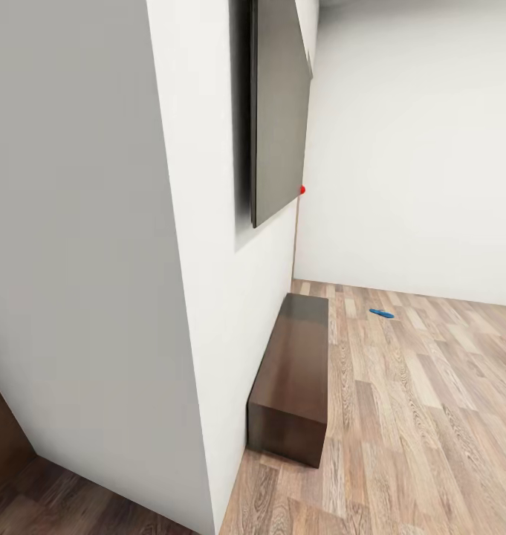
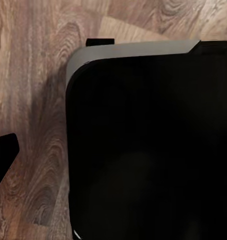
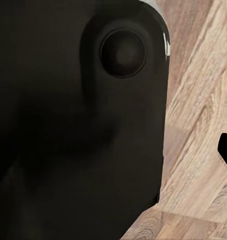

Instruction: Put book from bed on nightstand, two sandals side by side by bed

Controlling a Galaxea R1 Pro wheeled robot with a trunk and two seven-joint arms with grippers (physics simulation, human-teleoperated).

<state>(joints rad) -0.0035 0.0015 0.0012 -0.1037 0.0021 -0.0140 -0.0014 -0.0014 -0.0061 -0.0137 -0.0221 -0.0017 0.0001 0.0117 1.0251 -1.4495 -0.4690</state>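
One bright blue sandal (image 1: 381, 313) lies flat on the light wood-plank floor (image 1: 431, 416) of the bedroom, far ahead near the white back wall. The book, the bed and the nightstand are out of view. In the left wrist view, my left gripper (image 2: 50, 98) hangs over wood floor beside the robot's black base (image 2: 148, 150), with one dark fingertip showing at the left edge. In the right wrist view, a single dark fingertip (image 3: 226, 152) sits at the frame's edge next to the black base (image 3: 78, 130).
A white wall corner (image 1: 178, 297) stands close on the left. On the wall beyond it hangs a dark flat screen (image 1: 279, 104), and a long dark bench (image 1: 297, 371) sits on the floor below. Darker floor (image 1: 52, 505) lies at the lower left.
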